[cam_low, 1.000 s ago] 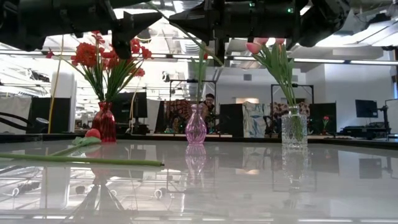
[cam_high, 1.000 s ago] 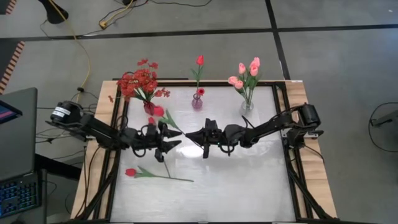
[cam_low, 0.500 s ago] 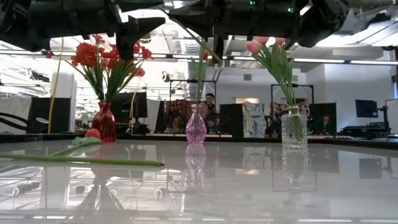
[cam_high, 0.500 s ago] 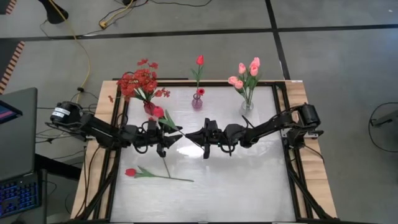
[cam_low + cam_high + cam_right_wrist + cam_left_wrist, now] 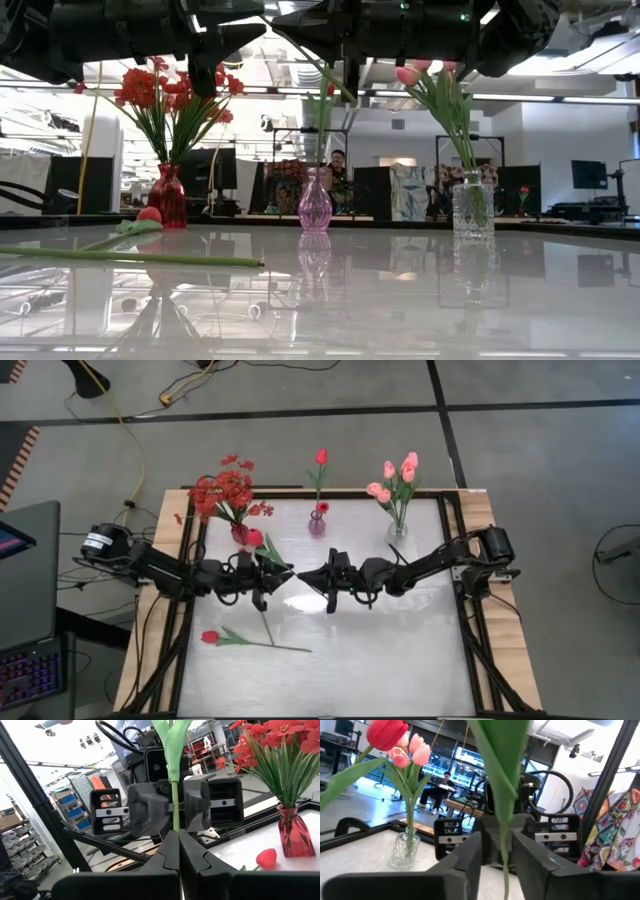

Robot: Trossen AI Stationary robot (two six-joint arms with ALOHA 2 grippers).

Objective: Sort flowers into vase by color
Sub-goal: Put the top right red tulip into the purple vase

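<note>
A red tulip with bud and green stem is held above the table's middle by my right gripper, which is shut on the stem. My left gripper faces it from the table's left. It is open, one finger on each side of the same stem, and I see no touch. A second red tulip lies flat on the table near the left front. At the far edge stand a red vase with red blossoms, a purple vase with one red tulip and a clear vase with pink tulips. My right gripper pinches the tulip's stem between its two fingertips, below the leaves. The fingers come in about level from the table's right and lie across the stem. The tulip is lifted clear of the table and tilted, with its lower end hanging below the fingers.
The black frame rail runs round the glossy table top. A laptop sits off the table's left side. A person sits in the room far behind the table. Bare table top lies at the near right.
My left gripper's fingers have drawn closer together around the held stem. My right gripper and the tulip have kept still.
</note>
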